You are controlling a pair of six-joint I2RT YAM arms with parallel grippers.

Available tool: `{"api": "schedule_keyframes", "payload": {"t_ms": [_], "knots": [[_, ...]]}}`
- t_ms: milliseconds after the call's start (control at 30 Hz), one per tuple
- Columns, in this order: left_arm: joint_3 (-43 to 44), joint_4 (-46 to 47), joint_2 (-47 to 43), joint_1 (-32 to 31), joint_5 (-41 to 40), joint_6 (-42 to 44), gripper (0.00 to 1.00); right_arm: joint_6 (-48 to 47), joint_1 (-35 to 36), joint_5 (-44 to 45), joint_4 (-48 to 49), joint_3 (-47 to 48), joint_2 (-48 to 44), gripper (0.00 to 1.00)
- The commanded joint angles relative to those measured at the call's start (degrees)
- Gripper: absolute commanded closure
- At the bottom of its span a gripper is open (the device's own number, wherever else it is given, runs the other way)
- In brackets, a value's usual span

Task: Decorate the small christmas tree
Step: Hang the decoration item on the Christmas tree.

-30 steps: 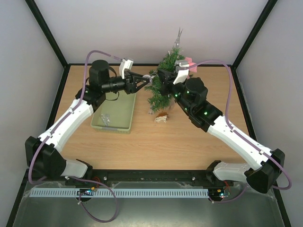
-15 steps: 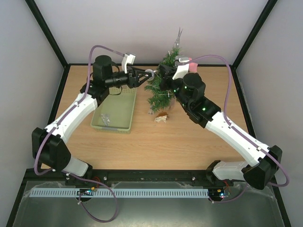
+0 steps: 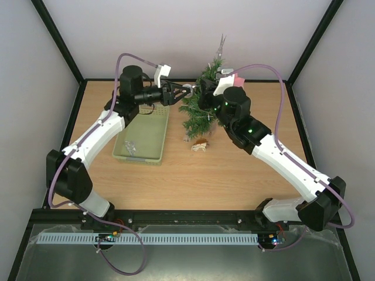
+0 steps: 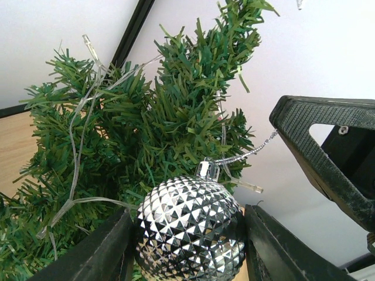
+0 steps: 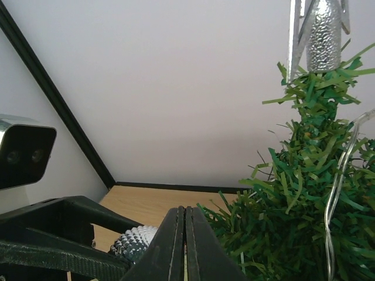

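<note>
Two sets of fingers meet at the small christmas tree [image 3: 201, 112], which stands upright in the upper centre of the overhead view, near the middle of the counter [image 3: 234, 175] and just right of the pale green basket [image 3: 145, 137]. My left fingers [image 3: 177, 92] grip a faceted silver bauble [image 4: 190, 231] by its body, presumably so that the cap and its silver hanging thread [image 4: 243, 155] stay free to go over a branch. The bauble sits just beside the foliage at the lower centre of the left wrist view. My right fingers [image 5: 185, 225] are pressed together close by the bauble. The thread runs towards them, perhaps to be held open, but whether it is pinched I cannot tell. The tree is bushy, dark green and conical, with a clear string of lights [image 4: 73, 158] draped through its needles and a silver topper [image 5: 322, 26] at its tip.
</note>
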Motion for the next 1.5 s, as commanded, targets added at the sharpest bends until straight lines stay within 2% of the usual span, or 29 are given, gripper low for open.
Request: {"api": "schedule_keyframes", "payload": {"t_ms": [0,833,1467], "knots": [[1.9,2.4,1.5,0.2,1.9,-1.0,0.67,-0.2,-0.7,1.0,-1.4,2.3,0.6,0.98],[4.6,2.4,4.3,1.6,2.7,-2.5,0.69,-2.5,-1.7,-2.2,-1.0,4.6,3.0,0.98],[-2.1,6.3,-0.8,1.3,4.1,-4.6,0.69,-0.5,-1.7,-4.5,-0.1,1.5,-0.7,0.98]]}}
